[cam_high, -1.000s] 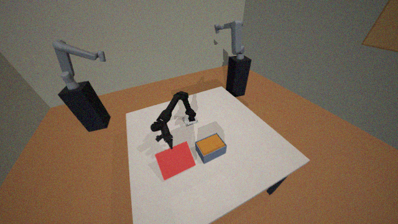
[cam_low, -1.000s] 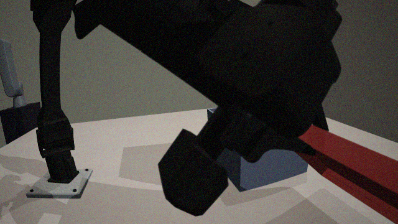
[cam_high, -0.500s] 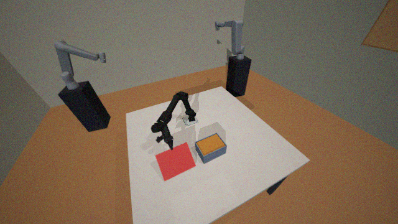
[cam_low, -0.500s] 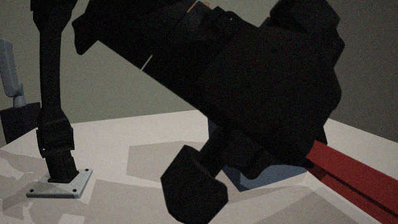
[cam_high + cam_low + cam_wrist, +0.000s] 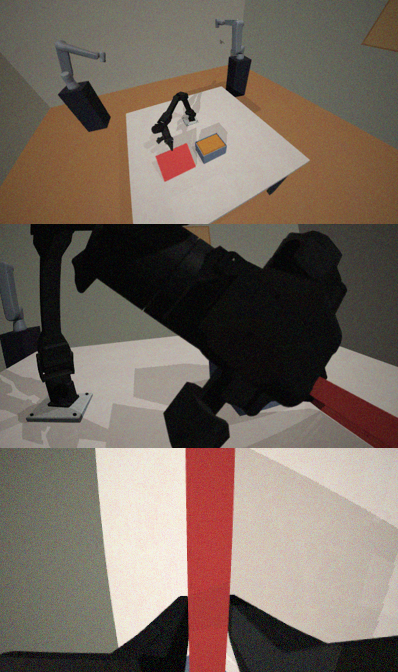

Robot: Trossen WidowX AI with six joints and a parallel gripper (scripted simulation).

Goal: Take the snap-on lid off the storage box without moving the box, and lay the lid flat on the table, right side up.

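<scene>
While one gripper (image 5: 170,147) clamps one red lid (image 5: 175,162), one open box (image 5: 211,148), one table (image 5: 249,174).

- Plain red lid (image 5: 175,162)
- Blue-grey box (image 5: 214,155), orange inside
- Black arm (image 5: 174,107)
- White table (image 5: 249,146)
- Orange floor (image 5: 62,162)
- Grey walls (image 5: 140,37)
</scene>
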